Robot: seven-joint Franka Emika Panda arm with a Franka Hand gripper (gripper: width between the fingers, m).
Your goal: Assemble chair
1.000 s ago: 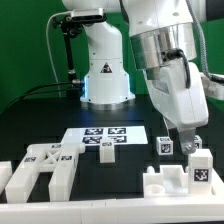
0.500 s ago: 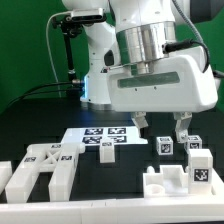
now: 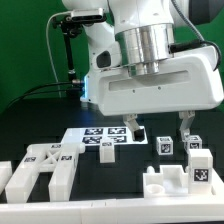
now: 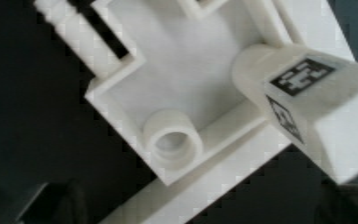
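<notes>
The chair [image 3: 40,170] lies in loose white pieces along the near side of the black table [image 3: 40,120]. A slotted frame [image 3: 45,160] is at the exterior view's left. A small tagged block [image 3: 165,146] and a chunkier notched piece [image 3: 170,183] are at the exterior view's right. Black surface, with another tagged block standing on it, runs between the two groups, and more lies behind the frame, towards the green backdrop. The marker board [image 3: 100,138] lies flat just behind that middle gap. A pale strip borders the table's near edge, right in front of the pieces.

My gripper [image 3: 157,128] points straight down, its broad white body square to the camera. Its fingers [image 3: 130,128] are spread wide with nothing between them. They hang over the small tagged block and the ground beside the marker board, touching neither. My wrist stands upright above it.

From my wrist I see a flat white part with a round socket [image 4: 172,140] and a tagged cube [image 4: 300,80] hard against it. Whether they are joined I cannot tell.

The only markings are square black-and-white tags on the pieces and board, and a triangular sign on my base. It is too small to read.
</notes>
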